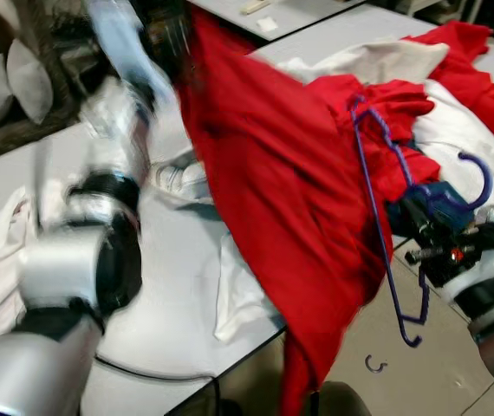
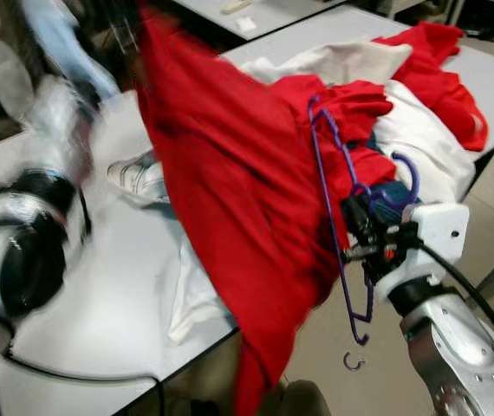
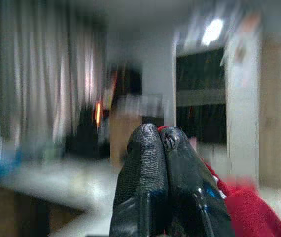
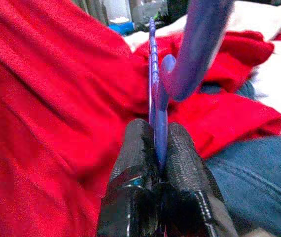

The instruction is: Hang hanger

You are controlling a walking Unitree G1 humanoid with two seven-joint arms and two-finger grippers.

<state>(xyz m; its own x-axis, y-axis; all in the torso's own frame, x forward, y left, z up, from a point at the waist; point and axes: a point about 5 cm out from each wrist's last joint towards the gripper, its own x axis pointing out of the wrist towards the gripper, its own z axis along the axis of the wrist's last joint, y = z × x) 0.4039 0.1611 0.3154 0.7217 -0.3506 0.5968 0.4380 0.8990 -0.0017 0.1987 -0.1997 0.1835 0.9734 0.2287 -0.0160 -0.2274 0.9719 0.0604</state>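
Note:
A large red garment (image 1: pixel 282 199) hangs stretched from its top corner, draping down past the table's front edge. My left arm is raised and blurred at the upper left. In the left wrist view my left gripper (image 3: pixel 162 136) is shut, with a bit of the red cloth pinched at its fingertips. A purple wire hanger (image 1: pixel 377 217) stands beside the garment, its hook (image 1: pixel 483 178) pointing right. My right gripper (image 4: pixel 158 131) is shut on the hanger's neck just below the hook, at the garment's right side (image 2: pixel 360 212).
The grey table (image 1: pixel 160 303) carries white cloths (image 1: pixel 238 295), more red clothes (image 1: pixel 464 52), a white garment (image 1: pixel 455 130) and blue jeans (image 4: pixel 259 177). A small purple hook (image 1: pixel 374 364) lies on the floor. A second table (image 1: pixel 290 13) stands behind.

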